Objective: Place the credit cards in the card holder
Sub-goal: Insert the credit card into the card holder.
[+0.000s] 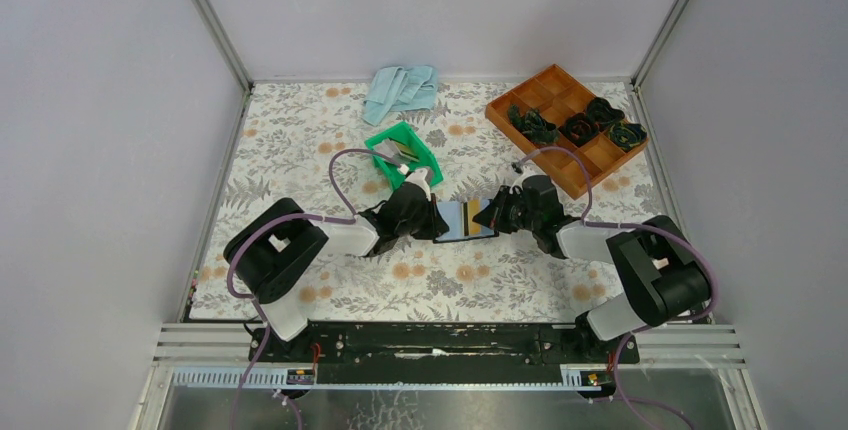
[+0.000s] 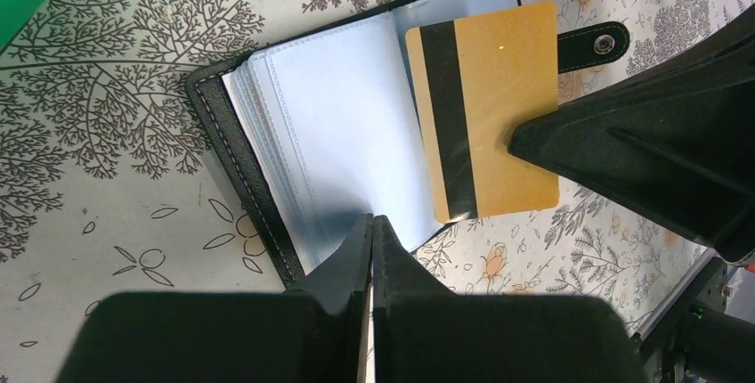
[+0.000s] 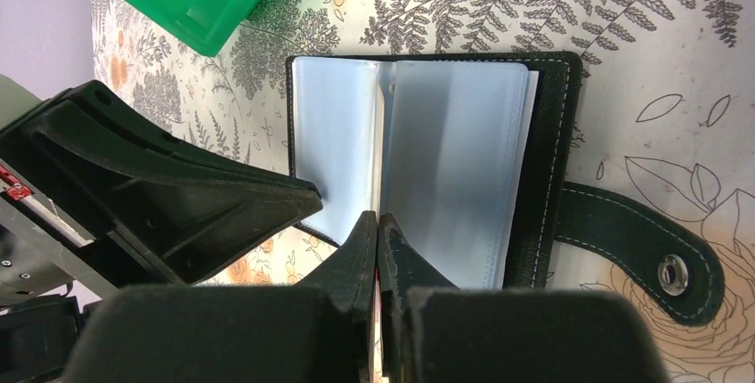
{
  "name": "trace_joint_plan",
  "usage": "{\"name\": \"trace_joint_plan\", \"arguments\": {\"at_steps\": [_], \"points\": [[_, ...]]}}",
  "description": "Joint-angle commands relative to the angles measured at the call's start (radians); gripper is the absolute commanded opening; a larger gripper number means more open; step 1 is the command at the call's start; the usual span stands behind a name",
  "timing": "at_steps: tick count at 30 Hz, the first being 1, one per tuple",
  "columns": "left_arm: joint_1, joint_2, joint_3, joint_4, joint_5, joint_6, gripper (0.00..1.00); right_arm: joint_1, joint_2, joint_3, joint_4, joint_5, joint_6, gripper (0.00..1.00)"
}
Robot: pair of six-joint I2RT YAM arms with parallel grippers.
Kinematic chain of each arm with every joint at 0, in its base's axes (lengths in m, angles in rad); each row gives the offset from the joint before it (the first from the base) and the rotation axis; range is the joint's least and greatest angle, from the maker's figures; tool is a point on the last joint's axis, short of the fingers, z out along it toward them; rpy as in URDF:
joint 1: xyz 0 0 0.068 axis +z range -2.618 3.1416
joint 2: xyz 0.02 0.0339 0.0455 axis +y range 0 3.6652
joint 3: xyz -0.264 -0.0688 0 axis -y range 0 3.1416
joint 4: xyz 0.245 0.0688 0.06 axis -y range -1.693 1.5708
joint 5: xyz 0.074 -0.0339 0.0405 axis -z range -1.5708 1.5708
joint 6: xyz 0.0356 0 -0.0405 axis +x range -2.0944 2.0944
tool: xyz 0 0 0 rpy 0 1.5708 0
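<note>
The black card holder [image 2: 338, 116] lies open on the floral table cover, clear sleeves up and its snap tab [image 2: 592, 44] to one side. A gold credit card [image 2: 499, 89] with a black stripe hangs over the holder's right page, pinched at its edge by my right gripper [image 2: 521, 138]. In the right wrist view that gripper [image 3: 379, 216] is shut, the card showing only edge-on above the holder [image 3: 454, 151]. My left gripper [image 2: 372, 220] is shut, its tip on the holder's near edge. From above, both grippers [image 1: 437, 212] [image 1: 490, 215] meet at the holder [image 1: 452, 220].
A green plastic bin [image 1: 385, 140] with greyish cards in it stands just behind the left gripper. A brown compartment tray [image 1: 555, 85] holding dark bundles sits at the back right. A light blue cloth [image 1: 400, 90] lies at the back.
</note>
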Motion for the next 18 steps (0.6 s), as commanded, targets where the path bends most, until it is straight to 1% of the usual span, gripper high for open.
{"name": "trace_joint_plan", "arguments": {"at_steps": [1, 10, 18], "points": [[-0.006, 0.019, -0.006, 0.0, -0.033, 0.025, 0.0, -0.008, 0.028, -0.015, 0.068, -0.038, 0.018, 0.0], [-0.006, 0.018, -0.008, -0.002, -0.035, 0.027, 0.0, -0.008, 0.079, -0.039, 0.132, -0.082, 0.058, 0.0], [-0.006, 0.014, -0.014, -0.02, -0.05, 0.039, 0.0, -0.008, 0.104, -0.058, 0.165, -0.084, 0.071, 0.0]]}}
